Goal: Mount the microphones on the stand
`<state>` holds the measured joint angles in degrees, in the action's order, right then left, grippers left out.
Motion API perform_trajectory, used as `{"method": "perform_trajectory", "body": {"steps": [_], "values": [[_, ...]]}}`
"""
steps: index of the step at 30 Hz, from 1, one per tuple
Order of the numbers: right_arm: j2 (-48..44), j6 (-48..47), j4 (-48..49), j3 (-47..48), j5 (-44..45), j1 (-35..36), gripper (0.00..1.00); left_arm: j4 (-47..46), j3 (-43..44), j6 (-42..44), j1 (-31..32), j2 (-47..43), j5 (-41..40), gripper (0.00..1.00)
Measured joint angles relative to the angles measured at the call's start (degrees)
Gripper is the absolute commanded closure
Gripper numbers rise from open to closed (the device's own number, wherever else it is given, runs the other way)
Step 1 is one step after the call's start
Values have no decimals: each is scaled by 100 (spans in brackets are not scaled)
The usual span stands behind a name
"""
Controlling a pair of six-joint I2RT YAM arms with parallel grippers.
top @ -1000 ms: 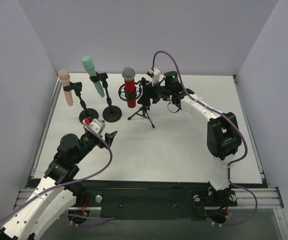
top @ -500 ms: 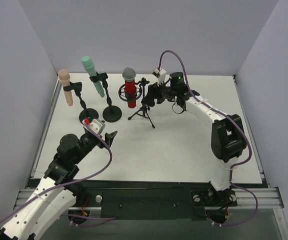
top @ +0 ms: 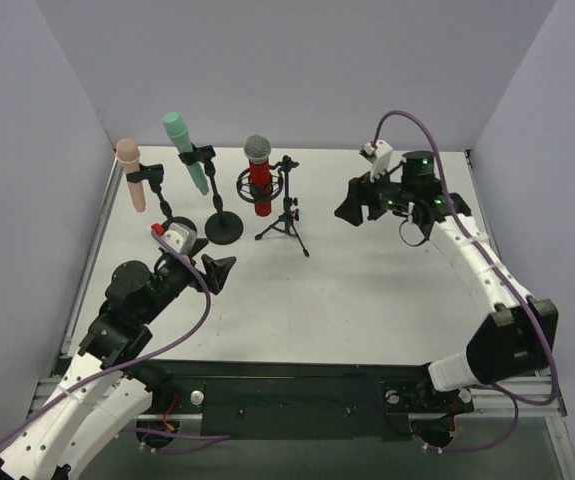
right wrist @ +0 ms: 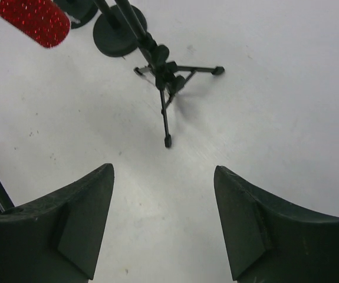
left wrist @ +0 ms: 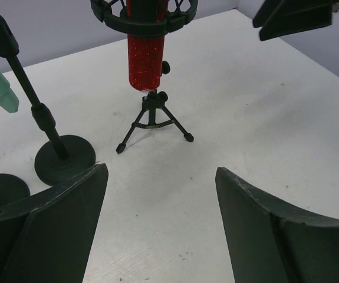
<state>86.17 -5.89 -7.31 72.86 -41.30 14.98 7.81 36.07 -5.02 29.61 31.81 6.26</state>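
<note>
The red microphone stands nearly upright in the ring mount of the tripod stand. Its long axis is vertical, with the silver mesh head up and the glittery body pointing down at the table. Left of the tripod stand, the green microphone leans in its clip, head up and to the left, its lower end slanting back toward the tripod stand. Farther left, the pink microphone is clipped upright, head up.

The left claw hovers on the near side, left of the tripod stand, spread wide and empty. The right claw hangs well apart to the stand's right, also spread and empty.

Only the top view shows the microphone heads. The left wrist view crops them but shows the red body's lower end just above the tripod legs. The right wrist view catches that red end in its corner, plus the three legs and the other stands' round bases.
</note>
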Motion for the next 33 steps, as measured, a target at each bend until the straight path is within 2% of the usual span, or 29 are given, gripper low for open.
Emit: {"method": "perform_trajectory", "body": {"steps": [4, 7, 10, 13, 15, 17, 18, 21, 26, 33], "values": [[-1272, -114, -625, -531, 192, -619, 36, 332, 153, -229, -7, -96, -214, 12], [-2100, 92, -970, -800, 59, -1790, 35, 710, 107, -249, -11, -356, -590, 7], [-2524, 109, -1405, -802, -151, -2900, 34, 929, -42, -284, -11, -723, -898, 6], [-2861, -74, -2065, -868, -321, -3477, 32, 1001, -197, -323, -11, -1078, -1082, 5], [-3209, -162, -2302, -1134, -341, -3606, 31, 1014, -264, -332, -11, -1257, -1209, 5], [-3606, -125, -2452, -1475, -367, -3628, 23, 1023, -280, -334, -11, -1316, -1294, 5], [-3790, -24, -2461, -1644, -369, -3628, 0, 1023, -284, -332, -11, -1322, -1320, 5], [-4249, 393, -2264, -2129, -249, -3628, 0, 1040, -284, -334, -9, -1322, -1355, 5], [-4850, 1182, -1759, -2789, 501, -3626, 0, 1040, -284, -334, -11, -1322, -1386, 5], [-4977, 1930, -1032, -3202, 1346, -3615, 0, 1040, -286, -332, -11, -1244, -1473, 5]]}}
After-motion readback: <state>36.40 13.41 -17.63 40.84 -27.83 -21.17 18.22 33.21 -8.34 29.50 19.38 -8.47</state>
